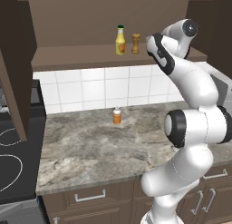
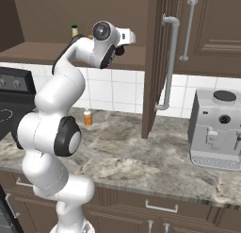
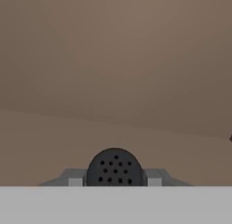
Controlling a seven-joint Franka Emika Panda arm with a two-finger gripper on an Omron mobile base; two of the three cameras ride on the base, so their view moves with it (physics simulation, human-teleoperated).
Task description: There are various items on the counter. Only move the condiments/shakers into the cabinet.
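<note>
Your gripper (image 3: 114, 183) clamps the black shaker (image 3: 114, 168) inside the cabinet (image 1: 81, 55), right of the wooden shaker (image 1: 135, 43); release too early & it topples.

White tiled backsplash (image 1: 90, 89); grey espresso machine (image 2: 215, 128)

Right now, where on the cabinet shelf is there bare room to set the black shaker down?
The shelf is bare from its left end up to the yellow bottle. The brown shaker stands close beside that bottle, crowding the middle. The gripper, shut on the black shaker, faces bare shelf in the hand view.
</note>
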